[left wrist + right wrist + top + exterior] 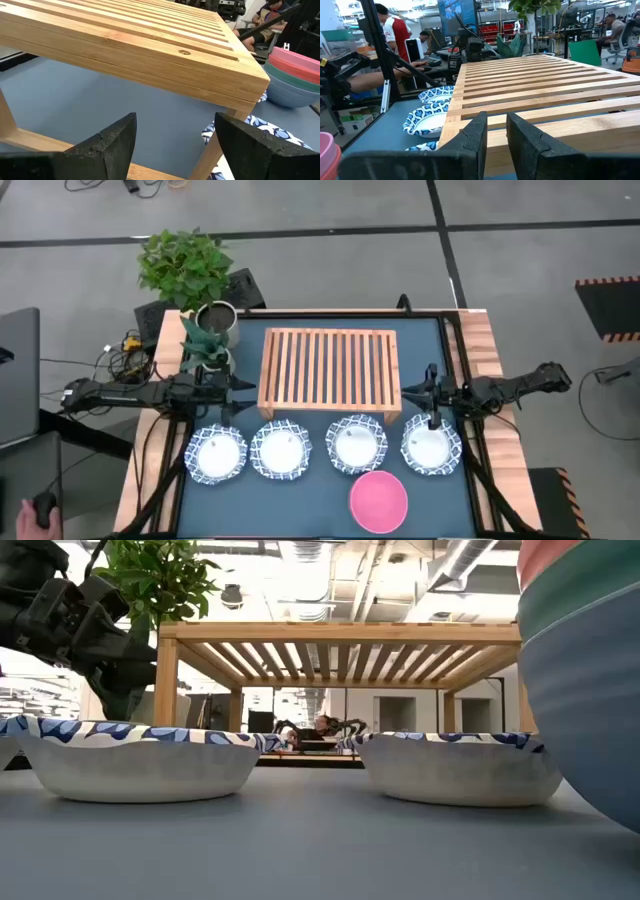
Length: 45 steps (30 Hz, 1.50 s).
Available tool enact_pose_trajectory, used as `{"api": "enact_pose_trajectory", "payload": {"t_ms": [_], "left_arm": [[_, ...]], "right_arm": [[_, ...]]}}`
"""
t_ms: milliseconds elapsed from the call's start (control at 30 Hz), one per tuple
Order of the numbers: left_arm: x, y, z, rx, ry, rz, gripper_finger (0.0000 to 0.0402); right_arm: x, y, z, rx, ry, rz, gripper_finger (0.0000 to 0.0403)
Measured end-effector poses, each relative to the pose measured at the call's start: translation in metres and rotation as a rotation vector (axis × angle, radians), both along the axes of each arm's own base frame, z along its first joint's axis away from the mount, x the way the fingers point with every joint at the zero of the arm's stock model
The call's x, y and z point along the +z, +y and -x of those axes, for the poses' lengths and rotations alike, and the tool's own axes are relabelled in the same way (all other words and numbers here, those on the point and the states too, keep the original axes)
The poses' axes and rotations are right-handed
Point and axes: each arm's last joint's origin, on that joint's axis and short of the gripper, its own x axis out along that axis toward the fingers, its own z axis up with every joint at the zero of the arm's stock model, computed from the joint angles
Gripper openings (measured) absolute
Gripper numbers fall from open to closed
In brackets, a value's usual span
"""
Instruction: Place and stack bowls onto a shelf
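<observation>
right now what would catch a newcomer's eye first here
Most striking is the row of four white bowls with blue patterned rims along the near side of the wooden shelf, whose slatted top is bare. A pink bowl sits alone in front of the row. The left gripper and right gripper flank the shelf.

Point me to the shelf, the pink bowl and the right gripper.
shelf point(330, 370): high view, middle of its slatted top.
pink bowl point(378, 500): high view, centre of the bowl.
right gripper point(427, 390): high view, between its fingertips, beside the shelf's right end.
</observation>
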Motion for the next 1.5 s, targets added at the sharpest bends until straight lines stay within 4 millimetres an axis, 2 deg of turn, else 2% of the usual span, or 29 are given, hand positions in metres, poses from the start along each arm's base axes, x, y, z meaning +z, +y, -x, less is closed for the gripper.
{"api": "enact_pose_trajectory", "payload": {"t_ms": [1500], "left_arm": [[0.0001, 0.0, 0.0, -0.002, 0.001, -0.018, 0.0253]], "right_arm": [[0.0, 0.0, 0.0, 0.0, 0.0, 0.0, 0.0097]]}}
